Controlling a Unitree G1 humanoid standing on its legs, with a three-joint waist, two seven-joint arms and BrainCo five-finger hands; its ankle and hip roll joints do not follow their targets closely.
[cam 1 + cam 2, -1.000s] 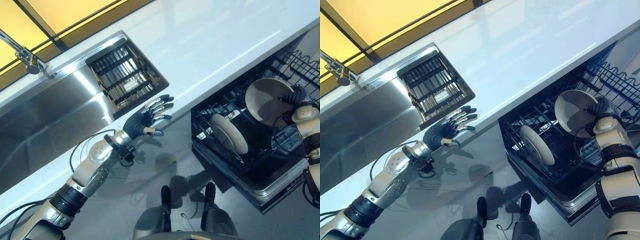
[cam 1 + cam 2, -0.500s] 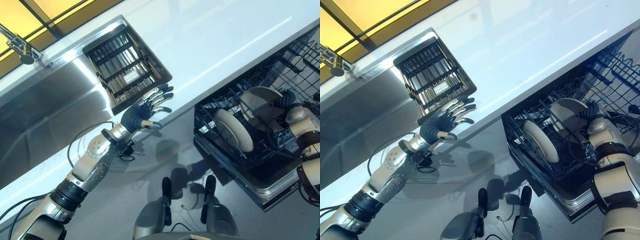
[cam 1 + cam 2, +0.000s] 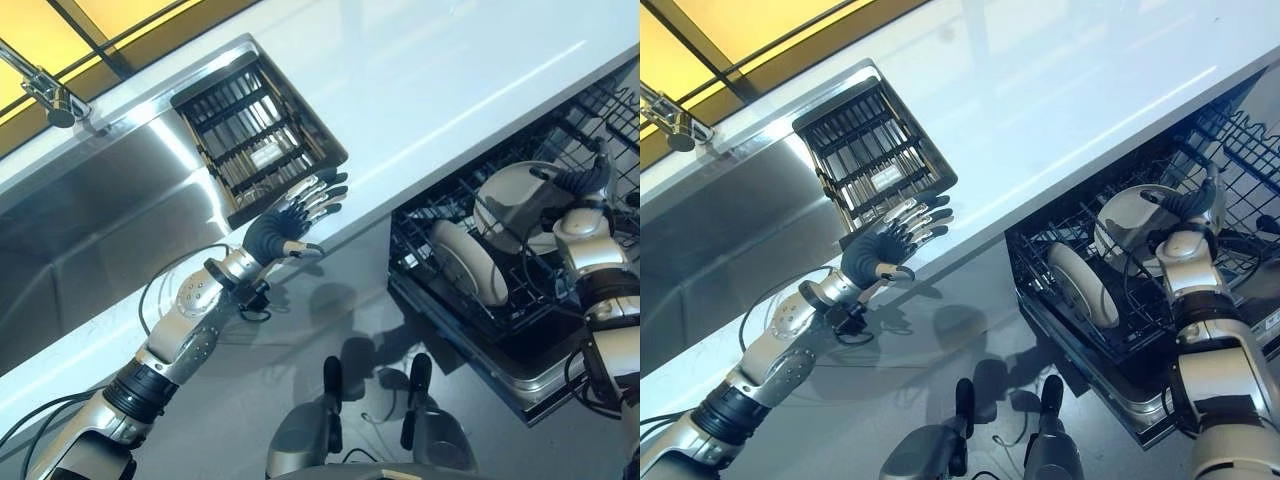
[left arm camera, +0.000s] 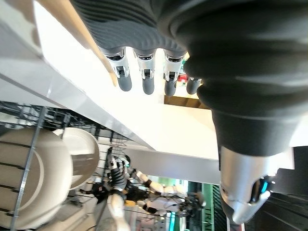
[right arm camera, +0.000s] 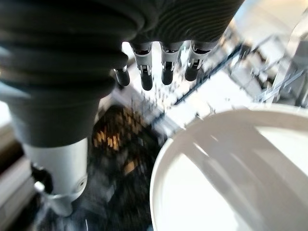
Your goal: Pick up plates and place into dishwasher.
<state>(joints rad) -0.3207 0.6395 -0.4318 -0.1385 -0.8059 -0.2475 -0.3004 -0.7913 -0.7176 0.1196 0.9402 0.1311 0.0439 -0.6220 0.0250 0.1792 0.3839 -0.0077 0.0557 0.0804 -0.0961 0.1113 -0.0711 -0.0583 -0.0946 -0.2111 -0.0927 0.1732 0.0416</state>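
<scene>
Plates stand on edge in the dishwasher rack (image 3: 455, 330): one plate (image 3: 468, 262) nearer the front, another plate (image 3: 515, 205) just behind it. The right hand (image 3: 585, 185) is beside this second plate, fingers straight. The left hand (image 3: 290, 215) hovers with spread fingers near the sink basket (image 3: 255, 135).

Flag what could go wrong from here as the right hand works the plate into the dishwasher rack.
1. The right hand sits at the rim of the plate it is placing; its fingers are open, not gripping, so the plate could tip or slip.
2. A second plate stands right beside it in the rack; the two could knock together.
3. The left hand, fingers spread, hovers by the counter edge beside the sink basket and could bump either.
</scene>
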